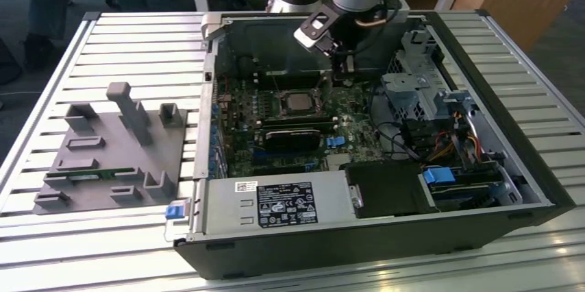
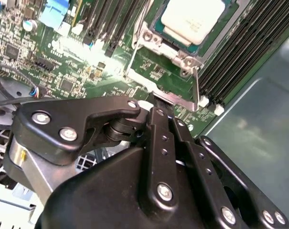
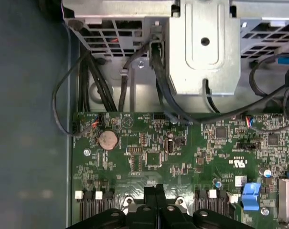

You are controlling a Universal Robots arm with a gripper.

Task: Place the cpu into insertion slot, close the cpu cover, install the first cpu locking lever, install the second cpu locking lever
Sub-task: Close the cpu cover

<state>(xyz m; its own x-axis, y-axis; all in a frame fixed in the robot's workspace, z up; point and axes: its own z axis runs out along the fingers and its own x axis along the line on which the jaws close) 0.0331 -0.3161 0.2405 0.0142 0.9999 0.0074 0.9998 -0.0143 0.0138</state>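
The cpu (image 2: pixel 194 19), a square chip with a dull silver top, lies in the insertion slot (image 1: pixel 279 104) on the green motherboard, inside the open computer case. The cpu cover (image 2: pixel 175 53), a silvery frame, stands open beside the chip. A thin metal locking lever (image 2: pixel 197 85) runs along one side of the socket. My gripper (image 2: pixel 153 102) hangs low over the board just off the socket's edge, its black fingers (image 3: pixel 153 191) pressed together with nothing visible between them. In the exterior view the gripper (image 1: pixel 343 76) reaches down to the right of the cpu (image 1: pixel 297 102).
Long black memory slots (image 2: pixel 230 57) flank the socket. A metal drive cage (image 3: pixel 204 47) and black cables (image 3: pixel 158 71) stand beside the board. The case walls (image 1: pixel 494 100) enclose the work area. A grey parts fixture (image 1: pixel 109 148) sits on the slatted table at the exterior view's left.
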